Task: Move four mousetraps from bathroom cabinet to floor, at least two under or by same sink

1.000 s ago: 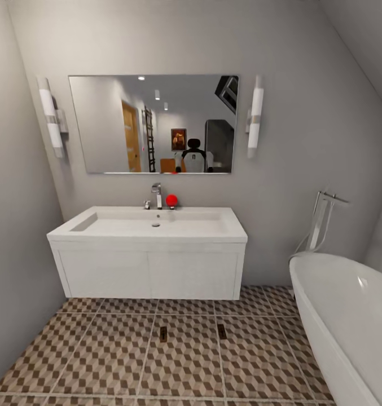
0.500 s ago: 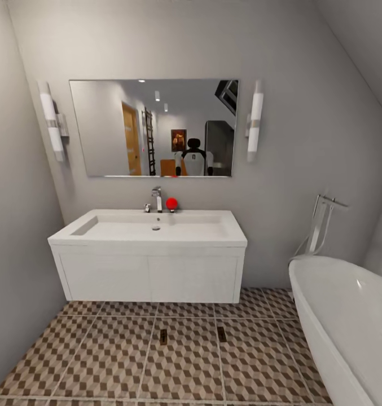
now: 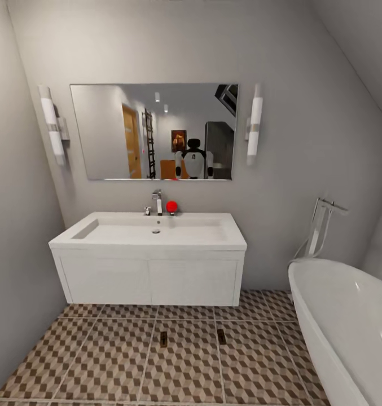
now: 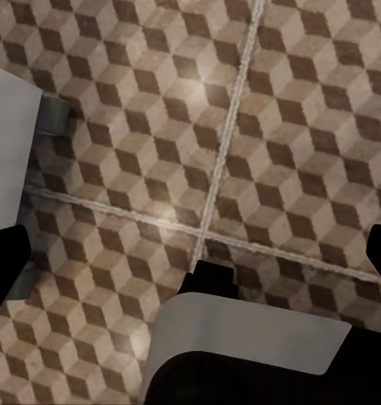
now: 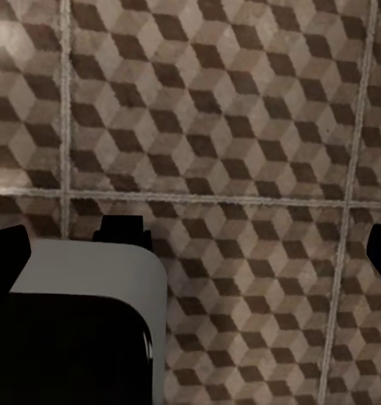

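Note:
Two mousetraps lie flat on the bathroom floor just in front of the sink: one below its middle, the other below its right end. The other mousetraps and the cabinet are out of view. My left gripper hangs open over cube-pattern tiles, its black fingertips far apart with nothing between them. My right gripper is open the same way over the tiles, also holding nothing.
The white vanity hangs on the back wall under a mirror, with a chrome tap and a red ball on the basin top. A white bathtub fills the right side. A grey wall closes the left.
The whole head picture has slid down a little, so the camera has moved. The two mousetraps, the sink and the tub keep their places.

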Robot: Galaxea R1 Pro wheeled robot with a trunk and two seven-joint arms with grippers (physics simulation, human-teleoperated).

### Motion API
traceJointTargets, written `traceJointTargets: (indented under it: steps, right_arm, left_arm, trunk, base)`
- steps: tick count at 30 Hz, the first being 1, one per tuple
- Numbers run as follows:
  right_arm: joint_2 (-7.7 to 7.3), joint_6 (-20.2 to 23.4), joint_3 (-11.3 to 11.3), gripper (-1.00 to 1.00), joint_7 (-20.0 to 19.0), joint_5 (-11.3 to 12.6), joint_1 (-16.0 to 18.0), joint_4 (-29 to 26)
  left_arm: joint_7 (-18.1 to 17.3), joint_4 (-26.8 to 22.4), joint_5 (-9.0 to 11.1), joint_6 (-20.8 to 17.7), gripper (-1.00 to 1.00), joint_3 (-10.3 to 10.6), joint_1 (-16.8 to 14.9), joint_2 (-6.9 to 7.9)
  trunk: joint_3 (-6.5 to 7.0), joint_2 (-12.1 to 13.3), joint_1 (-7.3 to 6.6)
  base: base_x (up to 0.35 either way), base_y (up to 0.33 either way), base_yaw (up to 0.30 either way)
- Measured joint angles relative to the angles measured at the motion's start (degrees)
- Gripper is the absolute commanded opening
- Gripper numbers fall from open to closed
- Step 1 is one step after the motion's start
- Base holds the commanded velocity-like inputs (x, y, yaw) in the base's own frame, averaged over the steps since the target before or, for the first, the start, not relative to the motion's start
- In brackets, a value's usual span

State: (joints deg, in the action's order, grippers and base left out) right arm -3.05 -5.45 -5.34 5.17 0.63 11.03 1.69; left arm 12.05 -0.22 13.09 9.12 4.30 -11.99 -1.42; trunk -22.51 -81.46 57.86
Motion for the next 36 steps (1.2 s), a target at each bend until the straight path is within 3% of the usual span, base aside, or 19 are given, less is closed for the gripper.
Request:
traceJointTargets:
  steps: [19, 26, 36]
  right_arm:
    - [0.2, 0.7, 0.1, 1.0, -0.2, 0.1, 0.0, 0.0]
    - [0.38, 0.7, 0.1, 1.0, -0.2, 0.0, 0.0, 0.0]
    - [0.5, 0.6, 0.1, 1.0, -0.2, -0.1, 0.0, 0.0]
  left_arm:
    - [-0.2, 0.0, -0.1, 0.2, 1.0, 0.0, 0.3, -0.37]
    - [-0.2, -0.1, -0.1, 0.2, 1.0, -0.1, 0.3, -0.42]
    - [-0.1, -0.1, -0.2, 0.2, 1.0, -0.2, 0.3, -0.48]
  trunk:
    - [3.41, 7.6, -4.17]
    - [3.42, 7.6, -4.18]
    - [3.42, 7.6, -4.18]
  base:
    - [0.0, 0.0, 0.0]
    - [0.0, 0.0, 0.029]
    - [0.0, 0.0, 0.233]
